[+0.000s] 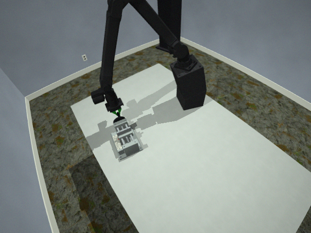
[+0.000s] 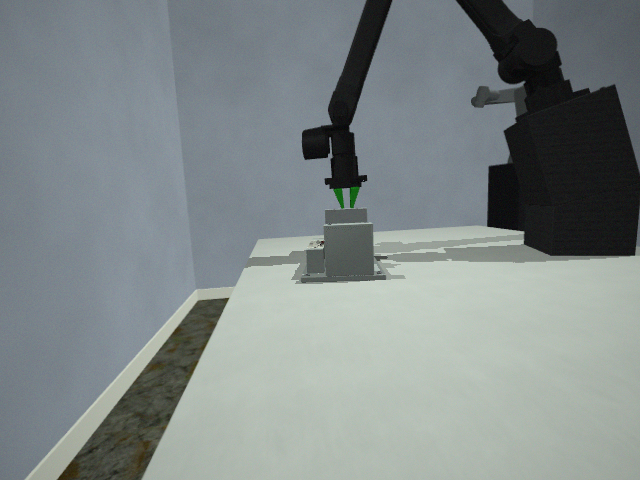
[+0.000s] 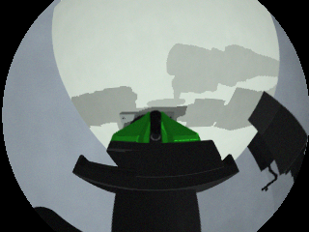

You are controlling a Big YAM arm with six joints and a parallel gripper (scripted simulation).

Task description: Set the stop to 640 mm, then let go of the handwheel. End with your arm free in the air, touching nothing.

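Handwheel [image 1: 119, 118] pinched by the gripper [image 1: 117, 112] at the far end of the grey stop unit [image 1: 126, 140] on the table [image 1: 200, 155].
Top view shows the dark wheel and a scale strip [image 1: 115, 141], its marks unreadable; the exterior view hides the wheel behind the unit, with only the green fingers [image 2: 339, 197] showing.

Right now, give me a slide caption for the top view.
Arm's gripper, jaws shut on the dark handwheel at the far end of the grey stop fixture on the white table.

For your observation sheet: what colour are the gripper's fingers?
Bright green fingers, seen best in the wrist view, closed on the handwheel.
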